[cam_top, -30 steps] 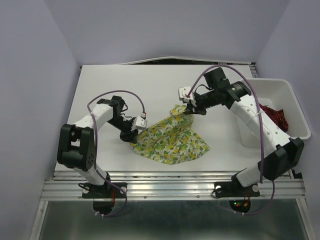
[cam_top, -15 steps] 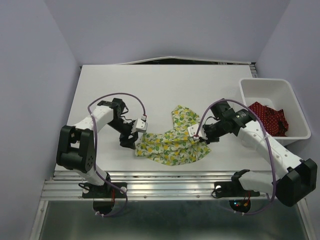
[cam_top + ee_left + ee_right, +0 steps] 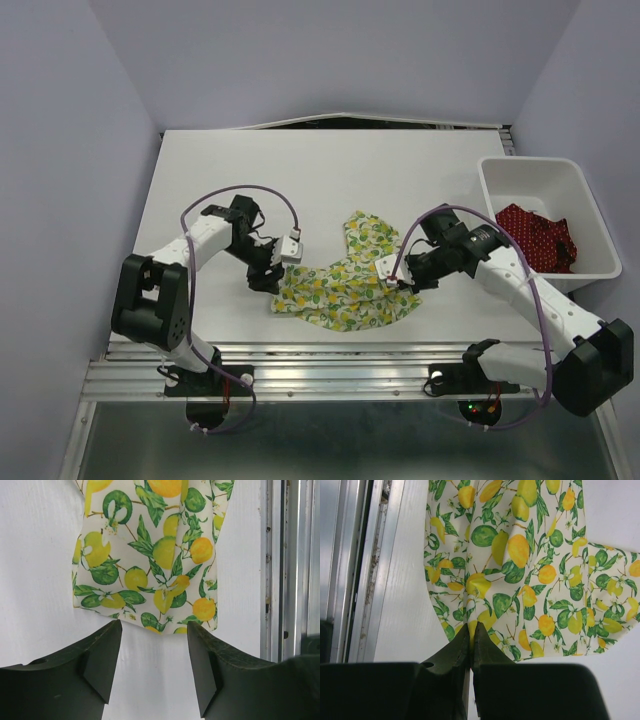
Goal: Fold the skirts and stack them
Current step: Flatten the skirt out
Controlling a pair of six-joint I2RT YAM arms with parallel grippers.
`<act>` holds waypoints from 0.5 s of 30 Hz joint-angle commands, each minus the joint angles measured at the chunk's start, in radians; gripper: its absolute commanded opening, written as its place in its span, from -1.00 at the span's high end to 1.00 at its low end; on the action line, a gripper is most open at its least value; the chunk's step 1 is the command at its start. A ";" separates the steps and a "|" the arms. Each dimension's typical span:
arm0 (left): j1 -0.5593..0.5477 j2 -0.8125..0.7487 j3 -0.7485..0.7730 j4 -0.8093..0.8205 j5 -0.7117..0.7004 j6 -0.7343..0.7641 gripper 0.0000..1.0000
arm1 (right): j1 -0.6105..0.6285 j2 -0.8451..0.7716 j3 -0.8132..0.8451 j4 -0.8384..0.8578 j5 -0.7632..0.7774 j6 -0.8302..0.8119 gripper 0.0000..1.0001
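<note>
Right hand (image 3: 471, 630) has swung down from the far side to the lemon skirt's (image 3: 340, 292) right edge over the last second; left hand (image 3: 154, 630) has shifted slightly. Right hand is pressed together, pinching a fold of the lemon print. Left hand is spread, tips just short of the left hem, gripping nothing. Lemon skirt lies rumpled and partly doubled over on the tabletop (image 3: 300, 170), toward the near edge. Red dotted skirt (image 3: 535, 235) sits in the white bin (image 3: 530, 163) at far right

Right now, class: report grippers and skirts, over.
Left gripper open, just short of lemon skirt. Right gripper shut on lemon skirt. Red skirt in bin.
</note>
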 commanded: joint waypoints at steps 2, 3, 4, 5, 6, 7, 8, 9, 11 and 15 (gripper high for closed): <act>-0.021 0.034 -0.034 0.054 -0.011 -0.049 -0.30 | 0.010 -0.023 0.002 0.036 0.004 0.014 0.99; -0.022 0.045 -0.032 0.050 -0.008 -0.046 -0.28 | 0.010 -0.021 0.005 0.036 0.006 0.016 0.99; -0.025 0.062 -0.032 0.045 -0.006 -0.040 -0.28 | 0.010 -0.021 0.008 0.036 0.006 0.017 0.99; -0.027 0.068 -0.035 0.050 -0.004 -0.043 -0.28 | 0.010 -0.020 0.011 0.036 0.006 0.019 0.99; -0.030 0.074 -0.038 0.059 -0.003 -0.050 -0.28 | 0.010 -0.018 0.013 0.038 0.006 0.019 0.99; -0.034 0.082 -0.046 0.080 -0.007 -0.064 -0.28 | 0.010 -0.017 0.015 0.038 0.006 0.019 0.99; -0.036 0.087 -0.049 0.087 -0.007 -0.067 -0.28 | 0.010 -0.015 0.018 0.038 0.008 0.019 0.99; -0.037 0.090 -0.051 0.096 -0.007 -0.072 -0.28 | 0.010 -0.014 0.019 0.038 0.009 0.019 0.99; -0.040 0.100 -0.054 0.113 -0.009 -0.083 -0.23 | 0.010 -0.009 0.019 0.039 0.011 0.022 0.99; -0.047 0.117 -0.057 0.108 -0.014 -0.080 0.17 | 0.010 -0.006 0.024 0.044 0.012 0.043 0.99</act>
